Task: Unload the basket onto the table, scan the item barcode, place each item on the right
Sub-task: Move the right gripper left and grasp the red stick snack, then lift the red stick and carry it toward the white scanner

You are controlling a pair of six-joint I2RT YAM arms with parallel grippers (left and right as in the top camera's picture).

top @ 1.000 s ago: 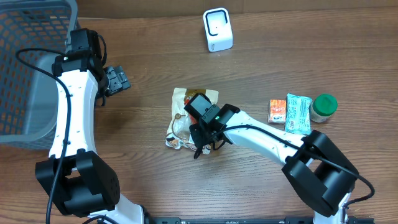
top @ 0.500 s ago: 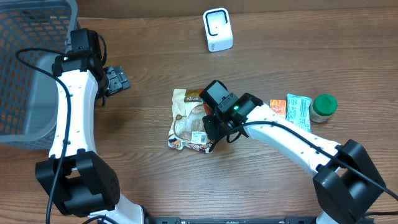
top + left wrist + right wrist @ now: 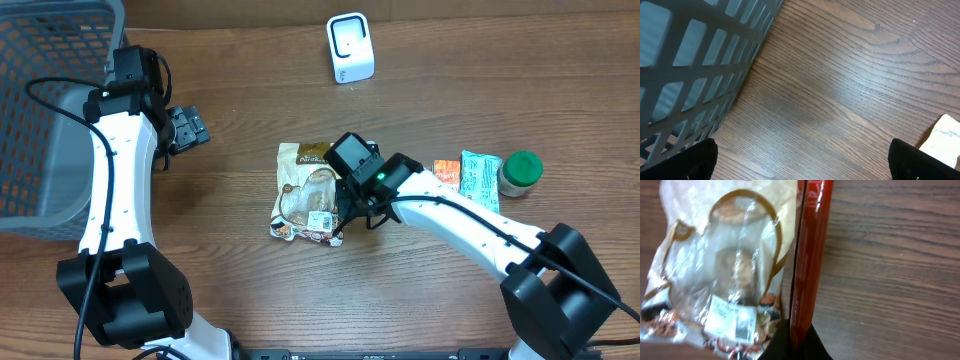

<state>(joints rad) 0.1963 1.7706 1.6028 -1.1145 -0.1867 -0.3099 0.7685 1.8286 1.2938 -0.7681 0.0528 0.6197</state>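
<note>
Moved: R arm has shifted a little from the bag's middle over to its right side since a sec ago; elbow now further right. L arm hasn't budged.
Uncovered: more of the bag shows in overhead than before, incl. its white label.
R gripper point(image 3: 343, 222): fully closed, fingers pinched on a thin red edge point(image 3: 810, 255) seen edge-on in R wrist view, grip at its lower end point(image 3: 797, 342).
Red edge: runs straight along the bag's right side, touching it; can't tell if it's part of the bag or a separate pkt.
Bag point(image 3: 305, 190): mid-table, lying flat, beige w/ clear window and brown trim; snack pieces visible through the window point(image 3: 735, 265).
Label point(image 3: 320, 220): white sticker w/ barcode, low on the bag's face, facing up point(image 3: 732, 322); bars too blurry to read.
Scanner point(image 3: 350, 48): white, upright at the table's far edge, well apart from bag and R gripper.
L gripper point(image 3: 185, 128): jaws spread wide, nothing between them, hovers just beside the basket; L wrist view shows only bare wood between the fingertips point(image 3: 805, 162).
Basket point(image 3: 40, 110): grey mesh, far left; its wall fills the left of L wrist view point(image 3: 700, 55).
Table point(image 3: 480, 80): dark wood grain.
Right side: orange pkt point(image 3: 446, 178), teal pkt point(image 3: 479, 182) and green-lid jar point(image 3: 520, 172) in a row, close together, beside the R forearm.
</note>
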